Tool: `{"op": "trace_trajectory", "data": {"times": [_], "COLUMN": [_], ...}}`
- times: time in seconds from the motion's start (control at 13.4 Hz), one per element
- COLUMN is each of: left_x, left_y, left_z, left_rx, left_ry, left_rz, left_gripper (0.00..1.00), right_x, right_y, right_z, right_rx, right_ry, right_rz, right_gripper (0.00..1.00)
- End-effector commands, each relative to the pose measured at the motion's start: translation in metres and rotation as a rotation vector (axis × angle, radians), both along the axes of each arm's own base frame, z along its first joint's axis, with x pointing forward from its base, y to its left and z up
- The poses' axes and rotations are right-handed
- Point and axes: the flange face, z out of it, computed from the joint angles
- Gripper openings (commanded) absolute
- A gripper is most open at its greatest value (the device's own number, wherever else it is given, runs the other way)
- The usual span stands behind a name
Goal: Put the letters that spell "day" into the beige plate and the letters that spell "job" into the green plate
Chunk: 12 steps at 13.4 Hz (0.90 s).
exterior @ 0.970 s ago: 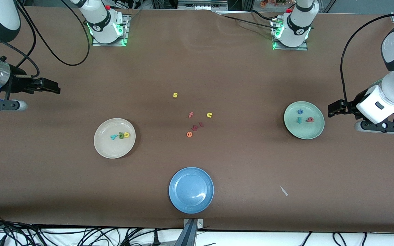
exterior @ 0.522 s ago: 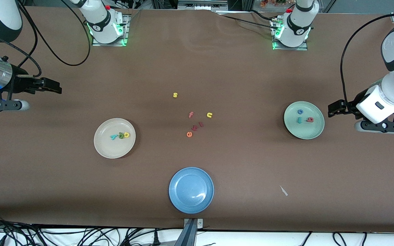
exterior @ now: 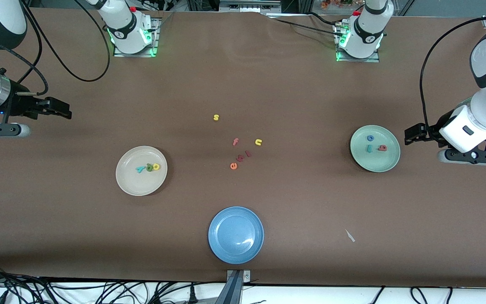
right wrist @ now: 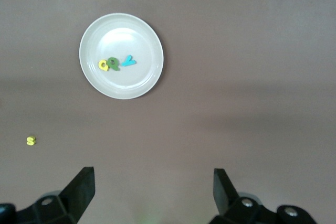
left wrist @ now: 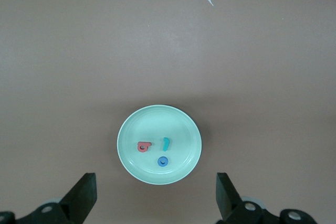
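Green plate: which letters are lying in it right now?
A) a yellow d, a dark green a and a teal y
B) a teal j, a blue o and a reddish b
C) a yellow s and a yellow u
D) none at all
B: the green plate holds the blue o, the teal j and the reddish b, as the left wrist view also shows.

The middle of the worktop (exterior: 293, 97) carried only a loose group of small letters (exterior: 243, 147). Wide bare room lay between them and the beige plate (exterior: 130, 185), the green plate (exterior: 388, 162) and the blue plate (exterior: 226, 249). A paper scrap (exterior: 350, 235) lay flat.
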Motion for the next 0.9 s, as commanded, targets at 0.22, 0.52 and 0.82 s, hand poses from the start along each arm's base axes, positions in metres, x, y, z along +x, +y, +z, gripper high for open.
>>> {"op": "trace_trajectory", "data": {"times": [0.22, 0.52, 0.82], "left_x": [0.0001, 0.0000, 0.0000], "left_y": [-0.0050, -0.0059, -0.0060], "left_z": [0.0004, 0.0004, 0.0004], "left_rx": [-0.034, -0.034, -0.034], "left_ry": [0.006, 0.006, 0.006], "left_rz": [-0.012, -0.014, -0.014], "left_gripper": [1.00, 1.00, 1.00], "right_x": [0.0030, 0.0023, 0.0022], "right_y": [-0.0042, -0.0043, -0.0043], "right_z": [0.0116, 0.0137, 0.0142], "right_rx": [-0.009, -0.008, -0.006], "right_ry": [-0.047, -0.043, -0.043], "right_rz": [0.014, 0.023, 0.043], "right_gripper": [1.00, 1.00, 1.00]}}
